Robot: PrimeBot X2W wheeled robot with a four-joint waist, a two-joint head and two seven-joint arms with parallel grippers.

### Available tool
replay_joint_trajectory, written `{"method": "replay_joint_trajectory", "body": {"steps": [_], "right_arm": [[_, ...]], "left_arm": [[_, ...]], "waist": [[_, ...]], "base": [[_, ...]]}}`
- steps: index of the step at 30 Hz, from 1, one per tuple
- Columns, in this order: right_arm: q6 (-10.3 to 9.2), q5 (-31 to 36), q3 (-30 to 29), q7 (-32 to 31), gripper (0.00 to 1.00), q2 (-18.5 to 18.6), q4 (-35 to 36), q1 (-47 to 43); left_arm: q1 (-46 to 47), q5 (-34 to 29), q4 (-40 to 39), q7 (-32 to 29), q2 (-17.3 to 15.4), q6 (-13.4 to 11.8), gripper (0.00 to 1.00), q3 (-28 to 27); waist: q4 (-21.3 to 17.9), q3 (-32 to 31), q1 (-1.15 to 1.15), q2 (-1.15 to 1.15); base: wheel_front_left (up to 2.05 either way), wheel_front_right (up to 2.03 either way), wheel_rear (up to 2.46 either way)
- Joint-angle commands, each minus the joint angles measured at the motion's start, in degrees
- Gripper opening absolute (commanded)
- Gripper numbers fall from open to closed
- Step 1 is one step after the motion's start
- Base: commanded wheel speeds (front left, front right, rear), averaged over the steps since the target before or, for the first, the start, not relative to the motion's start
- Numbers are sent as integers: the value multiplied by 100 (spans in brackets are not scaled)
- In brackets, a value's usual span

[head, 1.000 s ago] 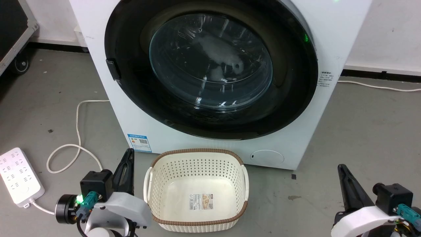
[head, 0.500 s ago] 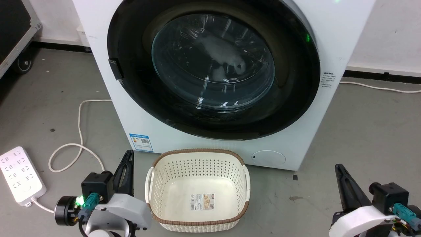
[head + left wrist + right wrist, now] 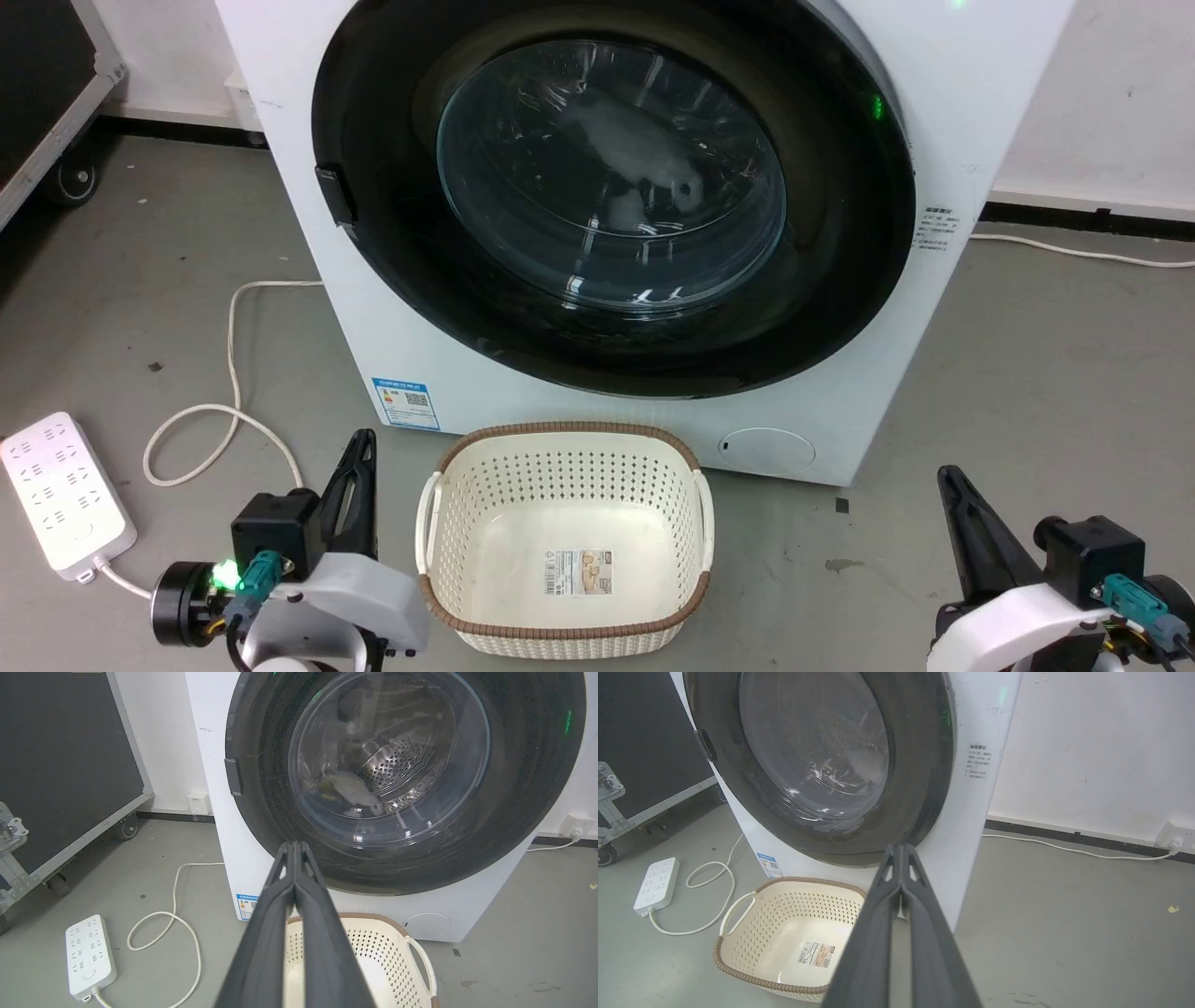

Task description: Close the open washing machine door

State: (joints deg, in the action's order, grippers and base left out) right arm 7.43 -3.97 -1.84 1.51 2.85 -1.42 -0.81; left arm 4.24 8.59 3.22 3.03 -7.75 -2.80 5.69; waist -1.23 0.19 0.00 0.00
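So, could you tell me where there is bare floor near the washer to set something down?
Bare floor lies right of the washing machine, above the right gripper in the head view. A smaller patch lies between the cable and the black case. It is crowded by the cable and the power strip.

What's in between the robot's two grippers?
In the head view, a cream basket sits between the left gripper and the right gripper, closer to the left one.
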Motion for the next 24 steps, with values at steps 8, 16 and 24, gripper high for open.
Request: {"method": "replay_joint_trajectory", "body": {"steps": [8, 16, 24], "right_arm": [[4, 154, 62, -57, 0, 2, 67, 60], [5, 222, 96, -83, 0, 2, 88, 66], [5, 315, 143, -119, 0, 2, 117, 74]], "left_arm": [[-205, -298, -119, -96, 171, 110, 0, -200], [-266, -454, -176, -153, 259, 158, 0, -303], [-350, -669, -254, -233, 380, 222, 0, -444]], "waist": [[37, -6, 0, 0], [61, -9, 0, 0], [94, -15, 0, 0]], "base": [[0, 0, 0], [0, 0, 0], [0, 0, 0]]}}
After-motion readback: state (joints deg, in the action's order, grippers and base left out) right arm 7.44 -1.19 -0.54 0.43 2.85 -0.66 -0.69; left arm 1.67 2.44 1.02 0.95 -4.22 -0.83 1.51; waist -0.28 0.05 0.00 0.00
